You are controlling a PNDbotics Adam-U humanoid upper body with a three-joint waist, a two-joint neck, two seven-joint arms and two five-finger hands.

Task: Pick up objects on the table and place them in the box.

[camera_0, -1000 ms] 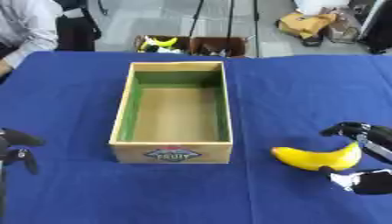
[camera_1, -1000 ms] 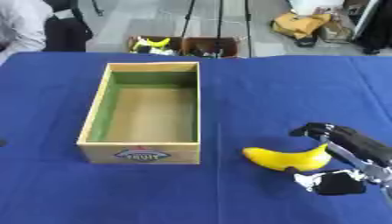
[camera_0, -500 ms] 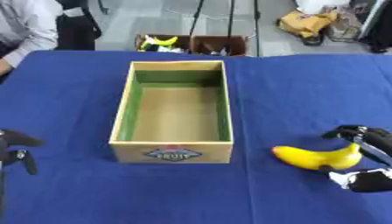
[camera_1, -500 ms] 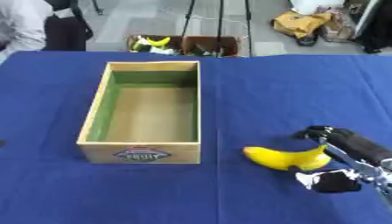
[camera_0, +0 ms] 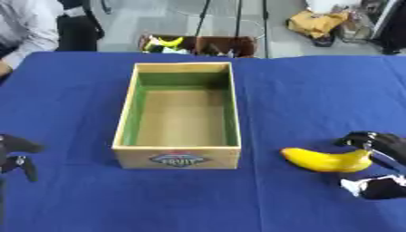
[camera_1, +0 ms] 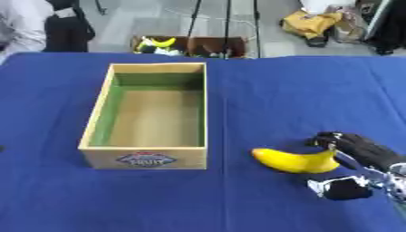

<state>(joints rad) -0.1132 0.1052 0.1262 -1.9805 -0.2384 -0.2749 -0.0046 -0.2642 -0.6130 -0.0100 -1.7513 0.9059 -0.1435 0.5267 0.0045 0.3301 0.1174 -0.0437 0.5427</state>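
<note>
The right robot hand (camera_1: 358, 164) is seen at the right edge of the desk, fingers above and thumb below bracketing the stem end of a curved yellow banana (camera_1: 295, 161); whether the fingers are closed on the fruit cannot be told, since contact is not clearly shown. The banana lies on the blue cloth-covered desk (camera_0: 317, 99), well to the right of the open rectangular wooden box with a green inner lining (camera_0: 180, 115), which stands empty at the centre with its labelled end facing the robot. The left robot hand (camera_0: 16, 154) is seen low at the left edge, fingers open and holding nothing, apart from the box. Since only the banana's thick right-hand third lies between the fingers, it is judged that the banana could pivot or slip out on lifting, its free end swinging down. A low carry could also strike the near or right wall of the box and knock the fruit free or shift the box.
</note>
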